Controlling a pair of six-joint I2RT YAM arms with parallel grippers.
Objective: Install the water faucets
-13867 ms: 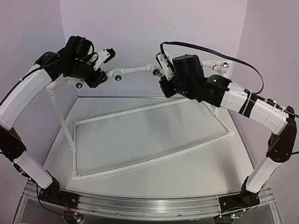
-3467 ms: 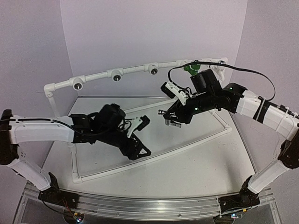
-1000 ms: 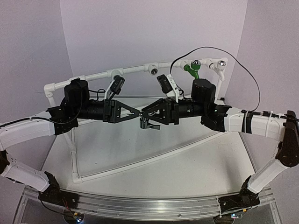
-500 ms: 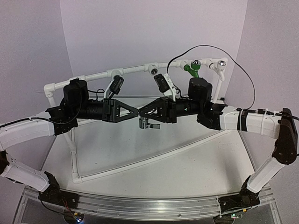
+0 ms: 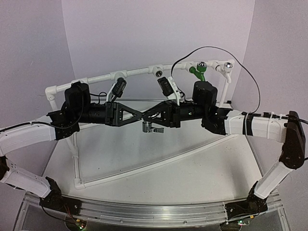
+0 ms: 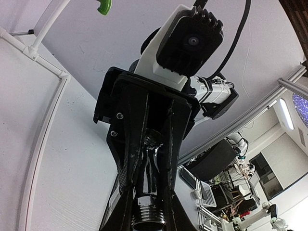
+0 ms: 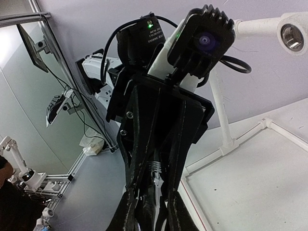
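Note:
A shiny silver faucet (image 5: pixel 150 126) hangs in mid-air between my two grippers, which meet tip to tip above the table. My right gripper (image 5: pixel 153 117) is shut on it. My left gripper (image 5: pixel 143 116) is also closed on it from the opposite side. In the left wrist view the faucet's threaded end (image 6: pixel 148 214) sits between my left fingers (image 6: pixel 179 215). In the right wrist view its body (image 7: pixel 155 204) sits between my right fingers (image 7: pixel 126 216). A green faucet (image 5: pixel 196 72) and a white faucet (image 5: pixel 224 71) sit on the pipe frame at the back right.
The white pipe frame (image 5: pixel 96 78) arches along the back, with an open chrome-rimmed socket (image 5: pixel 157 73), which the right wrist view shows too (image 7: pixel 291 37). Its base rails (image 5: pixel 159 165) lie on the table under the arms. A black cable (image 5: pixel 231 54) loops above the right arm.
My right gripper has carried the silver faucet a little to the left, further between the left gripper's fingers. The left arm has hardly moved.

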